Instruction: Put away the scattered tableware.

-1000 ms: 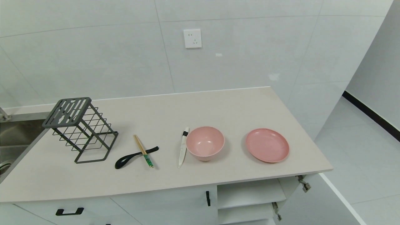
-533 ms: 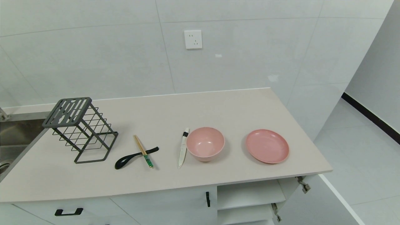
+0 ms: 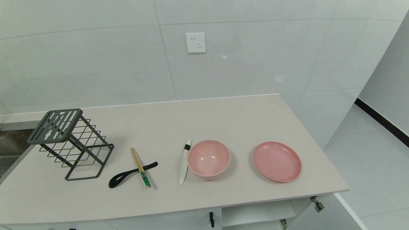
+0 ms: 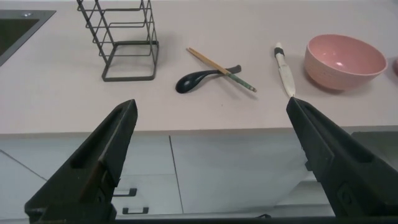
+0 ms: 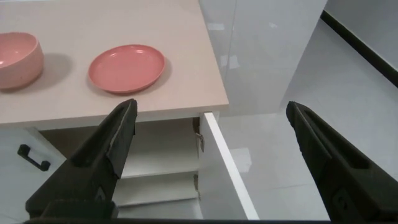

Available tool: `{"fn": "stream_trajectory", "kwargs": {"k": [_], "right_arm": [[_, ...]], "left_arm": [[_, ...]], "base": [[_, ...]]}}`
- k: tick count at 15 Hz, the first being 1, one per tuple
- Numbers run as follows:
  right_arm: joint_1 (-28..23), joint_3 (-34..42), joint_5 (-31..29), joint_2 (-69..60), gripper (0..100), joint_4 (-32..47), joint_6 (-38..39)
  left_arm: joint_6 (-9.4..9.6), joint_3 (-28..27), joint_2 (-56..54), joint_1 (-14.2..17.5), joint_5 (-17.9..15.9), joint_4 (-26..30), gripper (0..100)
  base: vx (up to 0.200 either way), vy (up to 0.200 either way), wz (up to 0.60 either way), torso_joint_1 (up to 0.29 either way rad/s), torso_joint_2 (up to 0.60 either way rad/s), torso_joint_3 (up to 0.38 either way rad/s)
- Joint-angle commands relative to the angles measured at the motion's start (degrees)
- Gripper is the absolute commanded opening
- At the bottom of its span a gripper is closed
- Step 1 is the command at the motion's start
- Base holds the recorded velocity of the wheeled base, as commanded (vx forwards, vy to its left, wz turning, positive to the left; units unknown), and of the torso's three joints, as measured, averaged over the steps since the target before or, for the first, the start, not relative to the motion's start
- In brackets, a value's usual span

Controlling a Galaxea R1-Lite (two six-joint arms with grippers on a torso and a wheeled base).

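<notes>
Both grippers hang in front of the counter with jaws spread wide and nothing between them: the left gripper (image 4: 210,106) faces the cutlery, the right gripper (image 5: 210,104) the counter's right end.

The scattered tableware lies in a row near the front edge of the beige countertop (image 3: 223,121). A pair of wooden chopsticks with green ends (image 3: 139,167) crosses the handle of a black spoon (image 3: 127,174). A white knife with a black collar (image 3: 183,164) lies just beside the upright round pink bowl (image 3: 208,158). The shallow pink plate (image 3: 277,161) sits apart, near the right edge.

A dark wire rack with a slotted top (image 3: 68,142) stands at the left, beside the steel sink (image 3: 9,140). A wide band of countertop separates the row from the tiled wall. Under the plate, a white cabinet (image 3: 258,212) shows its shelves, its door (image 5: 227,168) swung out.
</notes>
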Motion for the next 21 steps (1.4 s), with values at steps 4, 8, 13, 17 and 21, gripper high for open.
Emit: {"fn": "stream_trajectory", "kwargs": {"k": [4,8,13,17,21], "right_arm": [[0.03,0.0,0.07,0.09,100,-3.41,-0.1],[0.03,-4.04,4.82,1.41,100,-6.93,-0.8],[8.11,-11.43,10.45,20.04,100,-7.01,-1.24],[13.92,-15.38,10.53,32.61,100,-7.28,-1.42],[14.62,-15.73,11.24,41.75,100,-7.45,-3.27]], "left_arm": [[-0.11,0.0,0.07,0.02,-0.05,-0.02,100],[-0.28,0.0,0.07,0.02,-0.05,-0.02,100],[-0.28,0.0,0.07,0.02,-0.05,-0.02,100],[-0.28,0.0,0.07,0.02,-0.05,-0.02,100],[-0.28,0.0,0.07,0.02,-0.05,-0.02,100]], "base": [[0.0,0.0,0.0,0.0,0.0,0.0],[0.0,0.0,0.0,0.0,0.0,0.0],[0.0,0.0,0.0,0.0,0.0,0.0],[0.0,0.0,0.0,0.0,0.0,0.0],[0.0,0.0,0.0,0.0,0.0,0.0]]}}
